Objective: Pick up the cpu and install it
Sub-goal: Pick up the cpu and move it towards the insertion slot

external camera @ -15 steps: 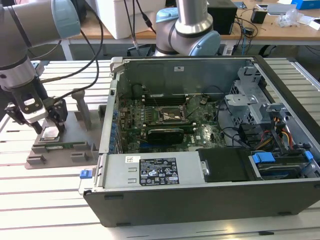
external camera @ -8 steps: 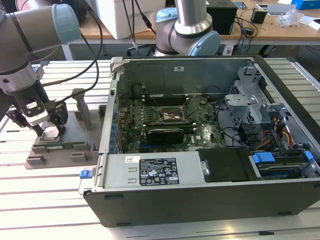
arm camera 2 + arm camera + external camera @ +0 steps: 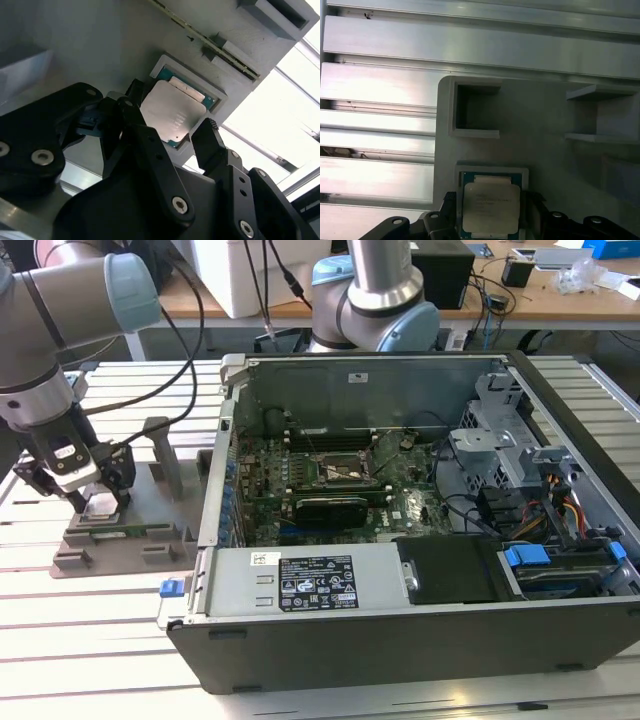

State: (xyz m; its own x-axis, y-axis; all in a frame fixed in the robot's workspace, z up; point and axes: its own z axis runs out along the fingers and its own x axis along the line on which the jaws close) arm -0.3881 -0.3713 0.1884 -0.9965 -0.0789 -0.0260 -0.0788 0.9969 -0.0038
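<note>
Here, pincer (image 3: 170, 117) straddling the cpu (image 3: 491, 207) in the grey tray's (image 3: 545, 115) recess, grip impossible to tell.

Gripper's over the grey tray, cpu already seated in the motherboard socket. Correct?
Not quite. The cpu is in a recess of the grey tray, not in the motherboard socket, as both wrist views show. The gripper is over the tray, as you said.
</note>
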